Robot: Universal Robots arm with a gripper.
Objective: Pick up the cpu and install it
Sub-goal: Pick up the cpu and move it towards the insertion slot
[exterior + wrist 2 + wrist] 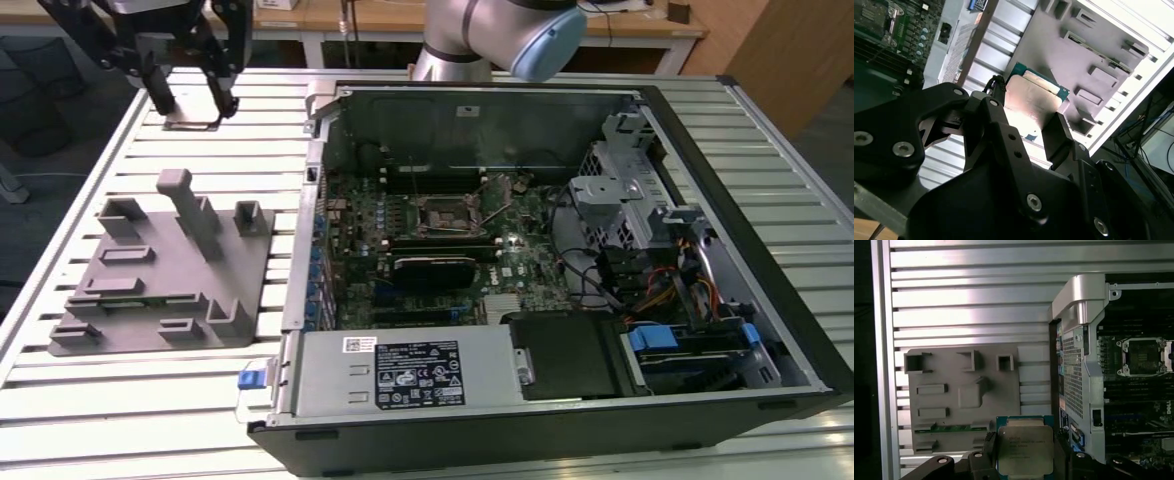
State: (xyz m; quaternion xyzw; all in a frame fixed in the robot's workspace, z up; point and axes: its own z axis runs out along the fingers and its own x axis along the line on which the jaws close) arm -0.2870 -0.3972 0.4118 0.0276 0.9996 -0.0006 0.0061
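Observation:
The cpu (pixel 1025 450), a flat square chip with a silver top and green edge, sits between the fingers of my gripper (pixel 1025 466), which is shut on it. In the second wrist view the cpu (pixel 1033 96) is held by two black fingers (pixel 1056 134) above the slatted table. In the exterior view the gripper (pixel 191 105) hangs at the far corner on the exterior view's left, with the cpu (pixel 192 123) at its tips. The black socket (pixel 441 212) with a metal frame lies open on the motherboard, well away from the gripper.
A grey fixture block (pixel 167 270) with upright posts lies on the slatted table (pixel 80 400) on the exterior view's left. The open computer case (pixel 747 200) lies beside it, with a power supply (pixel 400 375), drive cage (pixel 627 200) and cables inside.

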